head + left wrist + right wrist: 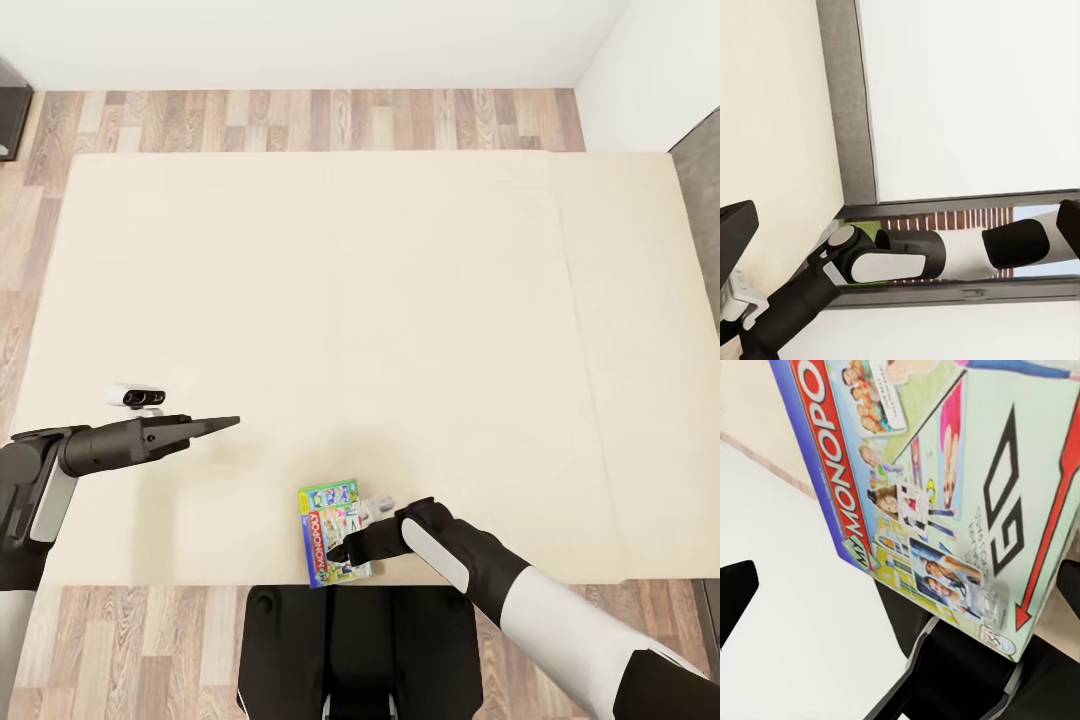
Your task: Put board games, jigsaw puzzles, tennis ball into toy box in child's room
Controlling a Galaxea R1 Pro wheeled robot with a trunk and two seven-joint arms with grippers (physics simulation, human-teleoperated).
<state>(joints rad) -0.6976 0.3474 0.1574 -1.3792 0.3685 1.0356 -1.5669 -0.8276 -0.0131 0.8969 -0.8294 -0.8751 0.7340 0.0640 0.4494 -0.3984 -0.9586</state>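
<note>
Head view: Monopoly box flat on bed, at near edge, just fwd of robot trunk. Long axis runs roughly near-far, slight tilt; banner along its left side.

R gripper right on the box, coming in from the right side, arm angled across the near-right corner. Fingertips overlap box's near end. R wrist view: box close up, lid print readable, one dark fingertip off to each side of the box, not on it. Jaws look spread, but whether they straddle the box edge or just hover over it: can't tell. No confirmed grip.

L gripper over bare mattress, well apart from box, pointing right toward bed middle. Fingers look spread wide, holding nothing. L wrist view: R arm seen across, bed frame and wall behind.

Key relation: box directly at R fingertips, L well off to the side → R arm's job. Judgement: grab prob wants jaws across the short dim or over the near edge, since box overhangs/sits close to bed edge. Risk: flat box, thin edge, could slide on mattress instead of lifting.

No other toys or toy box visible here.
</note>
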